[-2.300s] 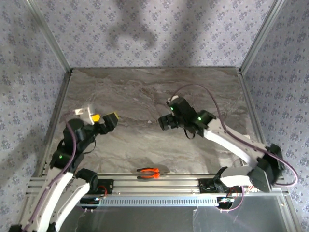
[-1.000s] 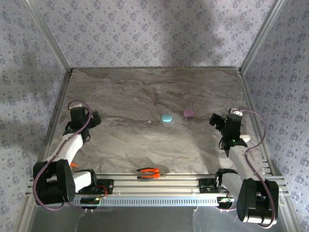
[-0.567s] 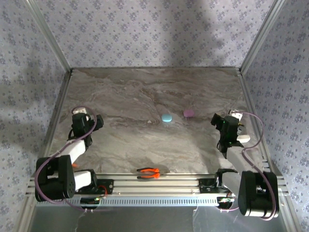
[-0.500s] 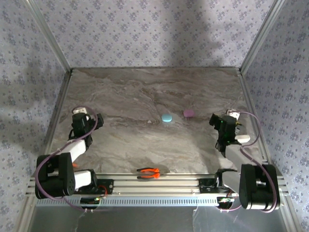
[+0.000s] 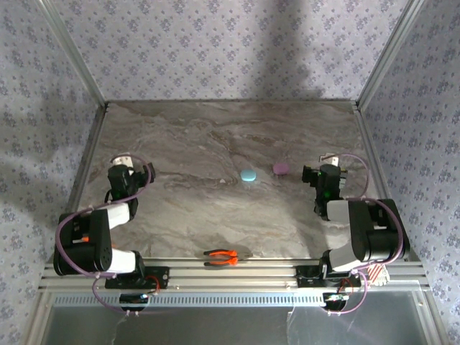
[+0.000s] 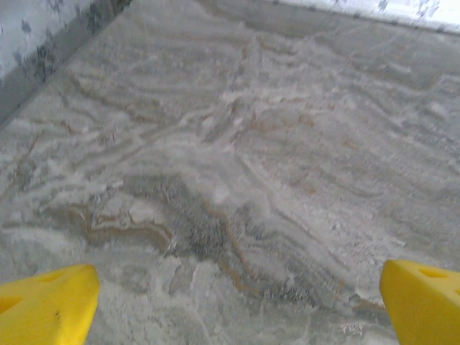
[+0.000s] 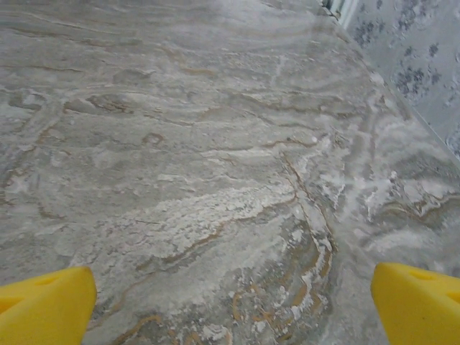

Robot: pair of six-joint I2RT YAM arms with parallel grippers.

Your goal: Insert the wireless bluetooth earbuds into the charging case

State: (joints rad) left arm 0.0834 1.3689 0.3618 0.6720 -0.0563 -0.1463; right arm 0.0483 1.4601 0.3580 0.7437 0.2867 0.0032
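No readable text, labels, brands, numbers or signs on anything.

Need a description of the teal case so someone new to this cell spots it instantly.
Start at the grey marble tabletop and look just right of its centre. Two small oval cases lie there, close but apart. The teal oval case is the left one; its neighbour is a pinkish-purple oval case.

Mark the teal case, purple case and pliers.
teal case (image 5: 248, 175): top external view, middle of its top face.
purple case (image 5: 280, 168): top external view, middle of its top face.
pliers (image 5: 223, 256): top external view, on the orange handles.
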